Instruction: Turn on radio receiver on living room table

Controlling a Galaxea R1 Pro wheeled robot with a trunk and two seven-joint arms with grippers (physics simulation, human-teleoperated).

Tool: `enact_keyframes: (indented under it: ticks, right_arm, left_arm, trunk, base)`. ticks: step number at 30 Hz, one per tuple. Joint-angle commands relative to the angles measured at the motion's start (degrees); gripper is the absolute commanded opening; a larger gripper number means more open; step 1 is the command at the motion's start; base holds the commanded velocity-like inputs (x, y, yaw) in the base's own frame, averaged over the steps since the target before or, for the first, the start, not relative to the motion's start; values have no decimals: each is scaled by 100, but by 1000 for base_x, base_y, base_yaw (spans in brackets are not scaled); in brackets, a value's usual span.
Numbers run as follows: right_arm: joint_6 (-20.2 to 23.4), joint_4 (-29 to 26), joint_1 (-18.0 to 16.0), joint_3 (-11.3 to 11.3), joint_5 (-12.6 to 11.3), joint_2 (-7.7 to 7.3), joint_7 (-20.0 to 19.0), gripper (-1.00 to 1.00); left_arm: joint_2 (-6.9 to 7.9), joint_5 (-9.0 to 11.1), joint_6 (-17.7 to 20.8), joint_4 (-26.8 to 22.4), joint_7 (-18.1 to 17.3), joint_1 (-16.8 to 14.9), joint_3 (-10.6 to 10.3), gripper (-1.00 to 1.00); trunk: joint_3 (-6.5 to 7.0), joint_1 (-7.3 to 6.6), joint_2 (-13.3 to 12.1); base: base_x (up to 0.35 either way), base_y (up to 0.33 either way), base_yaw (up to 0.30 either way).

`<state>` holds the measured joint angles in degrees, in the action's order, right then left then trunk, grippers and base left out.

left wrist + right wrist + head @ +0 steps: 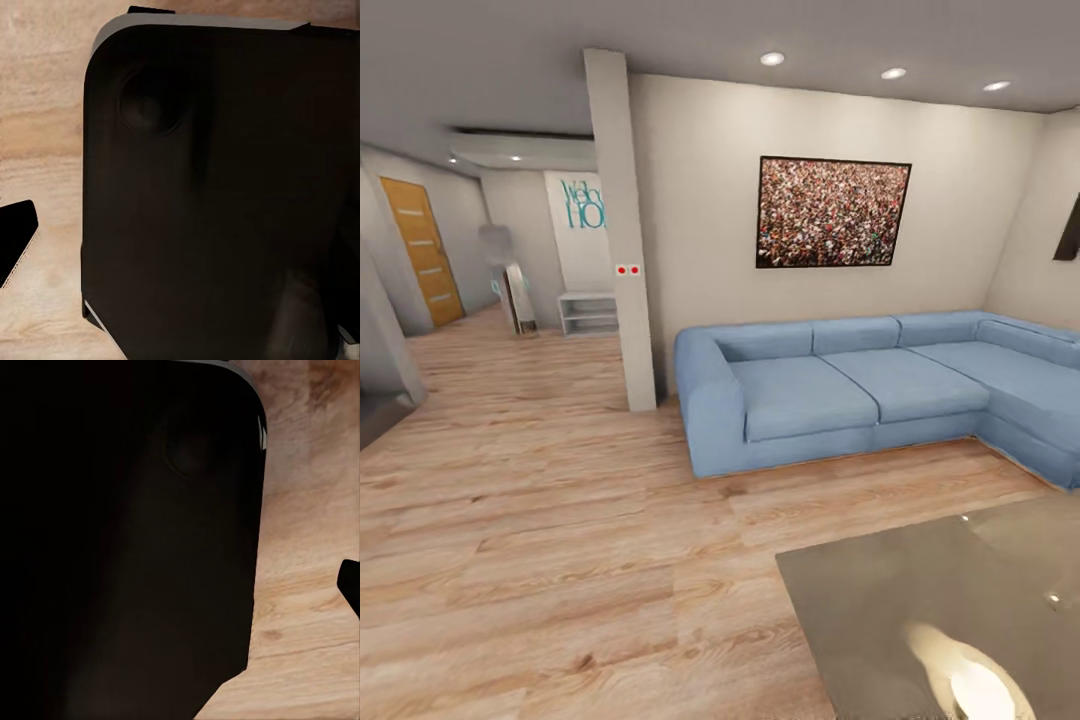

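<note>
The radio receiver is out of view. The far left corner of the low table, with its glossy grey-brown top, reaches in at the lower right of the head view, and a ceiling light glares off it. This is the living room, with a light wood plank floor and a blue sectional sofa. In both wrist views a dark rounded part of the robot hangs over the floor. A dark finger pokes in at the edge of each wrist view, and whether the jaws stand open or shut cannot be told.
A white pillar stands left of the sofa, and a framed picture hangs above it. Behind the pillar a hallway leads to an orange door and a low white shelf. Open plank floor lies to the left of the table.
</note>
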<state>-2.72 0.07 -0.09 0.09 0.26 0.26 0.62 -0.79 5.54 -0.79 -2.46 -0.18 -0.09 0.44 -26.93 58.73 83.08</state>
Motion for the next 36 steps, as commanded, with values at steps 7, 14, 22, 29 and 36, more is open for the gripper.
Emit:
enact_keyframes:
  ticks: [7, 14, 22, 29, 36]
  right_arm:
    - [0, 2, 0, 0, 0, 0, 0, 100]
    - [0, 1, 0, 1, 0, 0, 0, 100]
    - [0, 2, 0, 2, 0, 0, 0, 100]
    - [0, 2, 0, 5, 0, 0, 0, 100]
    - [0, 2, 0, 2, 0, 0, 0, 100]
  left_arm:
    - [0, 0, 0, 0, 0, 0, 0, 100]
    - [-8, 0, 0, 0, 0, 0, 0, 100]
    - [-9, -2, 0, 0, 0, 0, 0, 100]
    - [-9, -4, 0, 0, 0, 0, 0, 100]
    - [-12, -3, 0, 0, 0, 0, 0, 100]
  trunk:
    - [0, 0, 0]
    - [0, 0, 0]
    - [0, 0, 0]
    - [0, 0, 0]
    - [0, 0, 0]
  base:
    - [0, 0, -293]
    - [0, 0, -293]
    - [0, 0, -293]
    - [0, 0, -293]
    - [0, 0, -293]
